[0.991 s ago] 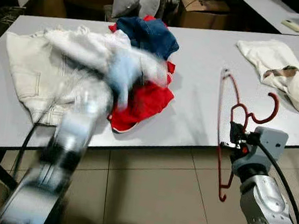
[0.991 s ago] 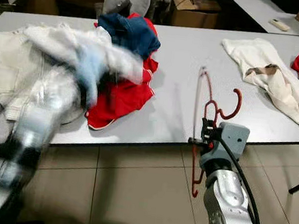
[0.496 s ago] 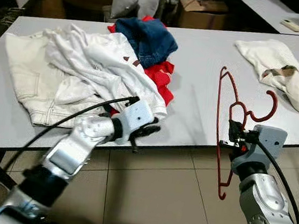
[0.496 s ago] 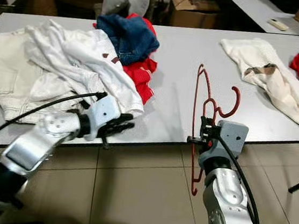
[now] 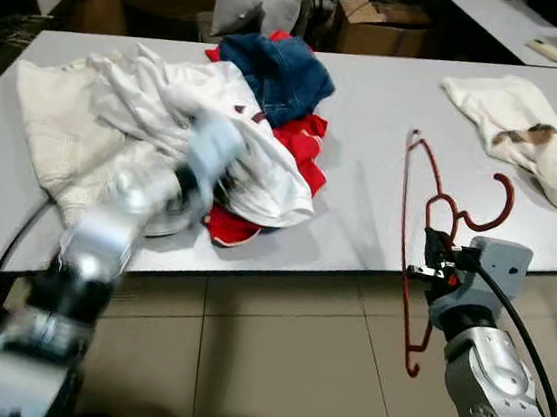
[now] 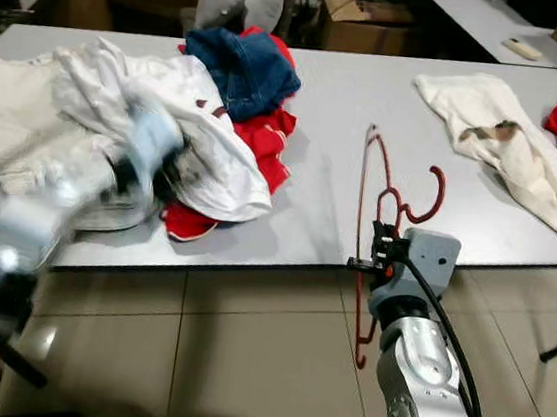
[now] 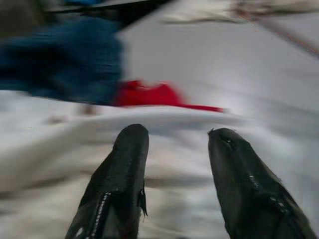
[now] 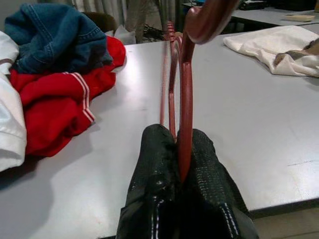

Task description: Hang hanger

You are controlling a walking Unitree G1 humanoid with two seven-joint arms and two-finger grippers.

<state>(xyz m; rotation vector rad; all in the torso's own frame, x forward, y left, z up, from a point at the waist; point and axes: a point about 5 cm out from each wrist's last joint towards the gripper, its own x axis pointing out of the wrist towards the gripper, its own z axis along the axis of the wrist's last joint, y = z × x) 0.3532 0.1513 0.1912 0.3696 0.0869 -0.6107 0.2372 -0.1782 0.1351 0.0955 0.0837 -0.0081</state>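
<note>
The right gripper is clamped on the red hanger, its two black fingers pressed against the wire just below the hook. The hanger stands upright at the near edge of the grey table, with its hook curling toward the robot's right and its lower end hanging past the table edge above the tiled floor. The left arm is blurred; it reaches over the pile of clothes on the left part of the table. The left gripper has its fingers spread apart, with nothing between them, just above a white shirt. Under and behind that shirt lie a red garment and a pair of blue jeans, and a cream garment lies further left. Another cream cloth lies on the right part of the table, well apart from the hanger.
</note>
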